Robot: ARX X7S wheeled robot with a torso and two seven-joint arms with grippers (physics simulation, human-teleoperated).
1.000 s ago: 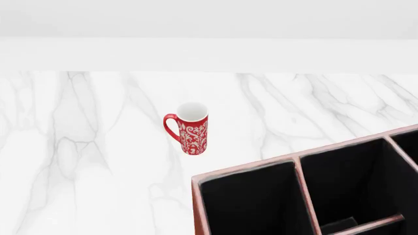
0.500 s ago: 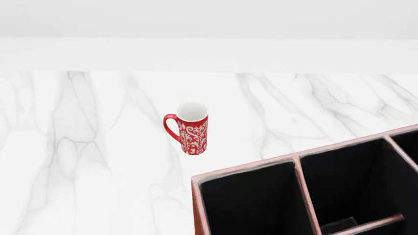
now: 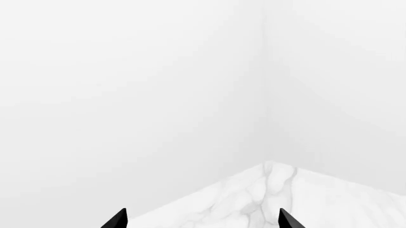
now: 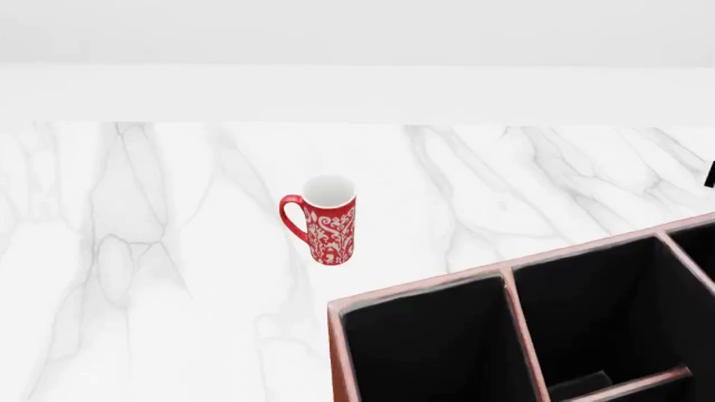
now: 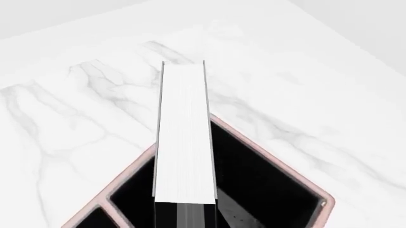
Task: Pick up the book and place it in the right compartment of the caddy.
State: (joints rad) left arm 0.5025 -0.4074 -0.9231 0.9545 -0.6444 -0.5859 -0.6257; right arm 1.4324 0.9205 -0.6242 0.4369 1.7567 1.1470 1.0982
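Observation:
The book (image 5: 184, 137) shows in the right wrist view with its white page edges facing the camera and thin black covers on both sides. My right gripper (image 5: 184, 219) is shut on it and holds it above an end compartment of the reddish-brown caddy (image 5: 134, 170). The caddy's black compartments fill the lower right of the head view (image 4: 416, 291). A small black tip (image 4: 711, 174) shows at that view's right edge; I cannot tell whether it is book or arm. My left gripper (image 3: 203, 222) is open and empty, its fingertips (image 3: 119, 219) wide apart over the marble.
A tall red patterned mug (image 4: 326, 220) with a white interior stands on the white marble counter (image 4: 134, 251), to the left of and behind the caddy. A white wall (image 4: 357, 50) runs along the counter's back. The left wrist view shows a wall corner (image 3: 265, 95).
A small black tip has come into the head view at its right edge, above the caddy. The mug and the caddy have not moved.

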